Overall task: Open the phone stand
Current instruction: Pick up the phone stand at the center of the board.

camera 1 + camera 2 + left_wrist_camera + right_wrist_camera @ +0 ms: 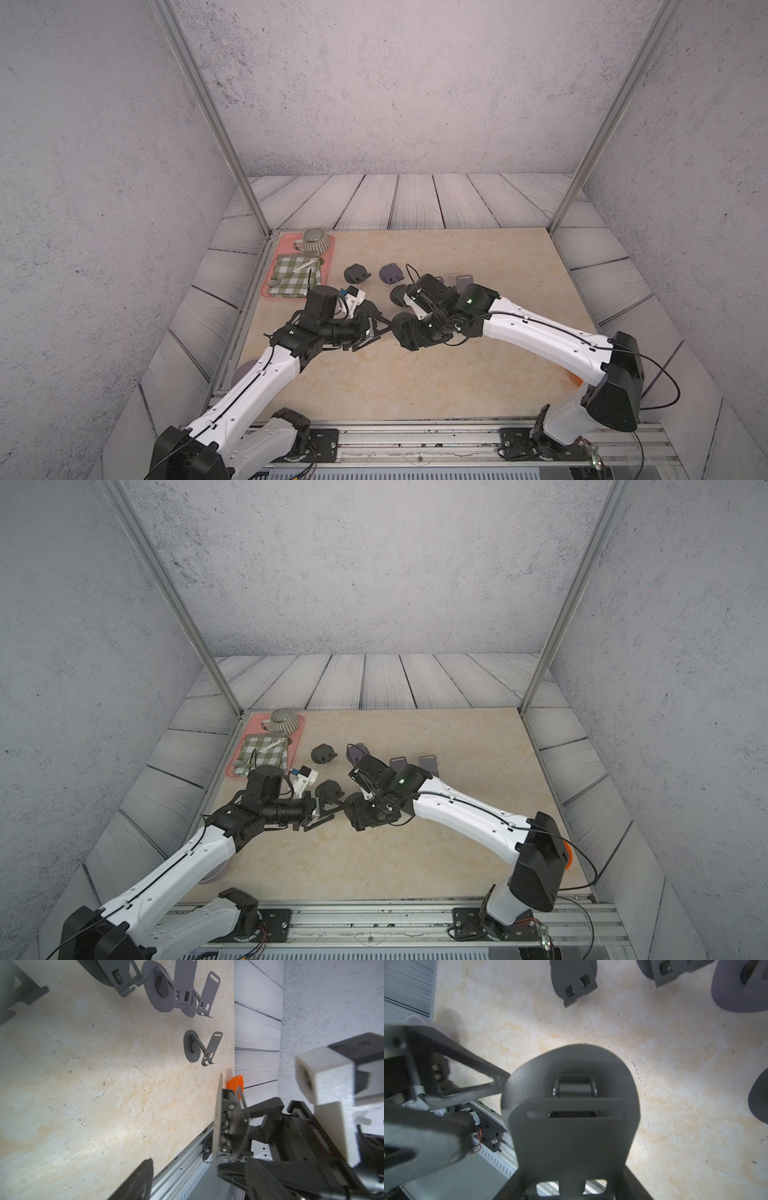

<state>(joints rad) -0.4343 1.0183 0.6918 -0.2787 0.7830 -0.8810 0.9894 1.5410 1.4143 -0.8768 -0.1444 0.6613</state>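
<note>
Gripping the task object: the right gripper [411, 336] pinches the black phone stand [571, 1126] by the lower end of its plate, with one finger on either side.
Location of the stand: it is held clear of the table [415, 386], between the two grippers and toward the left arm's side of centre.
Left gripper [380, 330]: the jaws are spread. One fingertip [498, 1084] touches the rim of the stand's round base, and the other finger is clear of the stand.
Form of the stand: edge-on in the left wrist view, the round base and the plate lie close together, with the hinge link showing in the narrow gap.
Neighbouring stands: a folded black stand [356, 274] and a purple-grey stand [390, 274] rest on the table beyond the grippers. An opened black stand [214, 1045] stands upright, well apart from the held one.
Far left corner: a pink tray [329, 266] carries a striped mug [316, 241] and a checked cloth [293, 280].
</note>
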